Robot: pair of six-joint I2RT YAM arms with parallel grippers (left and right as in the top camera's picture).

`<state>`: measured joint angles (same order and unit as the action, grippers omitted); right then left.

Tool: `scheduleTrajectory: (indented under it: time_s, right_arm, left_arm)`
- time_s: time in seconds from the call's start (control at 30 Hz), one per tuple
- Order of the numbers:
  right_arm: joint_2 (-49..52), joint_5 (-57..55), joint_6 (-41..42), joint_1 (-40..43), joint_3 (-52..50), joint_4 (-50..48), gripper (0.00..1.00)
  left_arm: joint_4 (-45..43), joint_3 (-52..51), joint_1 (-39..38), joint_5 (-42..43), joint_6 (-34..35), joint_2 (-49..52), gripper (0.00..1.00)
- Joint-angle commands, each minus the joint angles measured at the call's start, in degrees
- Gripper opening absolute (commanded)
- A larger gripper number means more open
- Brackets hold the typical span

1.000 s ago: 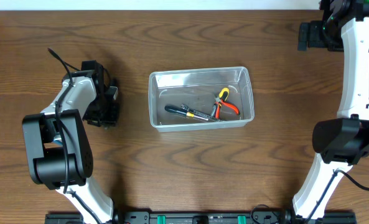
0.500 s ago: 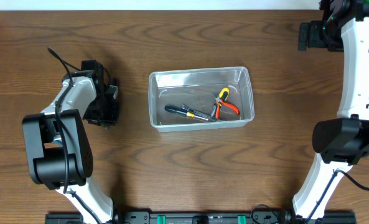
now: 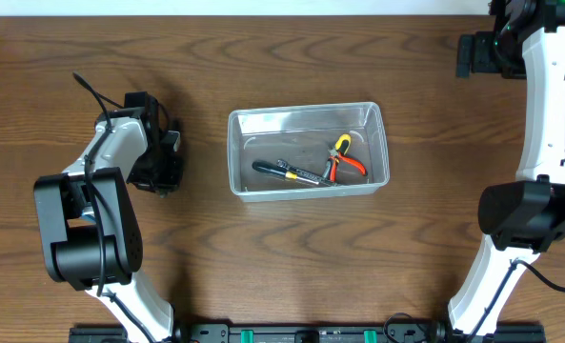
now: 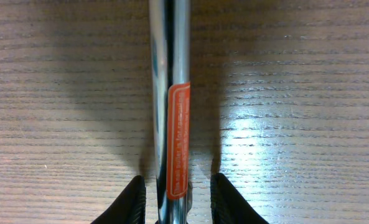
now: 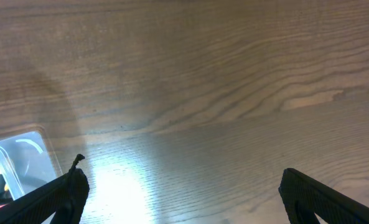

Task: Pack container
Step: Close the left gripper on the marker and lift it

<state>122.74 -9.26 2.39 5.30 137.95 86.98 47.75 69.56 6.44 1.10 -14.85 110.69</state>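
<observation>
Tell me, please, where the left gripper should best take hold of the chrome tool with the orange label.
I'd grip the chrome tool on its straight shaft near the orange label, from straight above, the left gripper closing across its narrow width. It lies flat on the table, with bare wood on both sides.

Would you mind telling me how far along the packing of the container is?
Done: orange-handled pliers and a dark-handled tool lie in the clear container. In hand: the jaws of the left arm stand either side of a shiny metal tool with an orange label, on the table, not yet clamped. Left: grip it and put it in. The right arm has its jaws open and empty.
</observation>
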Motion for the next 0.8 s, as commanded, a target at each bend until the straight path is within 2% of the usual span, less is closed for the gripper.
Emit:
scheduleTrajectory:
  time_s: [0.0,0.67,0.77]
  right_arm:
    - [-0.7,-0.4,0.8,0.0,0.7,0.0,0.99]
    - [-0.7,-0.4,0.8,0.0,0.7,0.0,0.99]
    - [-0.7,-0.4,0.8,0.0,0.7,0.0,0.99]
  left_arm:
    - [0.2,1.0,0.3,-0.3,0.1,-1.4,0.25]
    - [0.3,2.7,0.3,-1.8,0.1,-8.9,0.25]
    - [0.7,2.7,0.3,-1.8,0.1,-8.8,0.33]
